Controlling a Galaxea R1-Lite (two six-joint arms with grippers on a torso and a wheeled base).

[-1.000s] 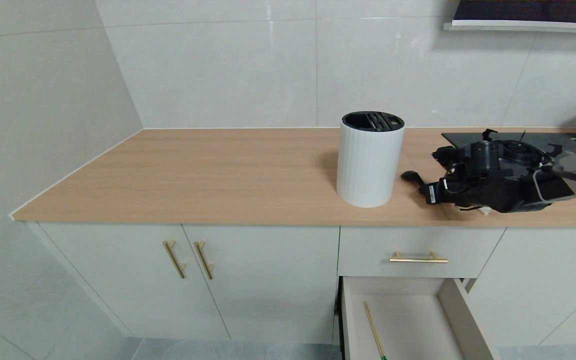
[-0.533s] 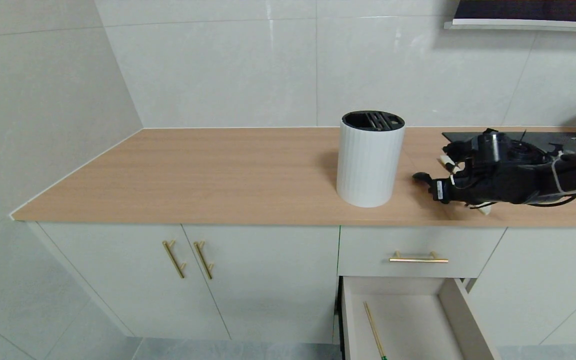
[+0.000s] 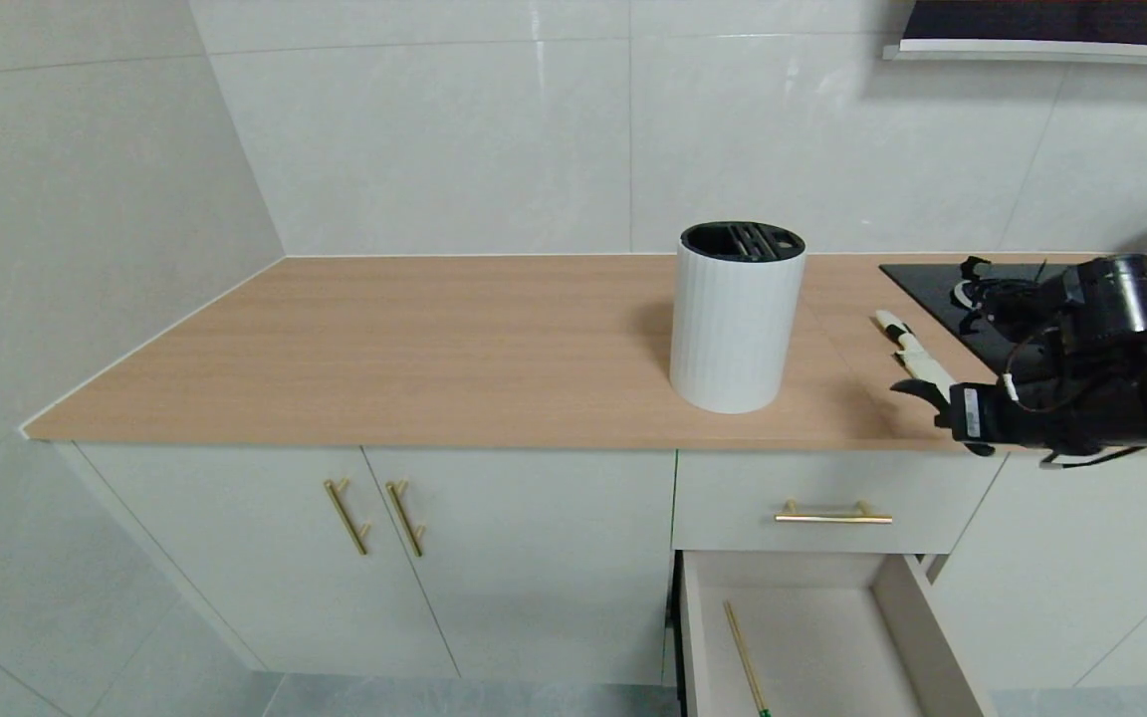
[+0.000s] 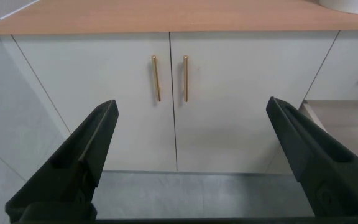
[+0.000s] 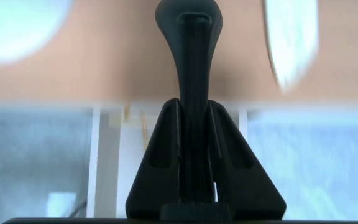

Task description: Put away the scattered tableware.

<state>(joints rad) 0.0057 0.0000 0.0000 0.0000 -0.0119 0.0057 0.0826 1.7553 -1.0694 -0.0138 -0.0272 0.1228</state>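
Note:
A white utensil with black marks, shaped like a knife (image 3: 910,349), lies on the wooden counter (image 3: 434,349) to the right of the white ribbed holder (image 3: 736,319). My right gripper (image 3: 912,390) hovers at the counter's front edge, just in front of the utensil's near end, with its fingers closed on a black spoon-like thing. In the right wrist view the right gripper (image 5: 188,25) points at the counter, with the utensil (image 5: 291,43) beside it. My left gripper (image 4: 191,155) is open, low down and facing the cabinet doors (image 4: 169,99).
Below the counter an open drawer (image 3: 897,607) holds a single chopstick (image 3: 745,657); a shut drawer with a gold handle (image 3: 832,516) sits above it. A black stove top (image 3: 937,289) occupies the counter's right end. The counter left of the holder is bare wood.
My right gripper has drawn back from over the utensil, moving right and toward the counter's front edge. The utensil it covered now lies mostly exposed on the counter.

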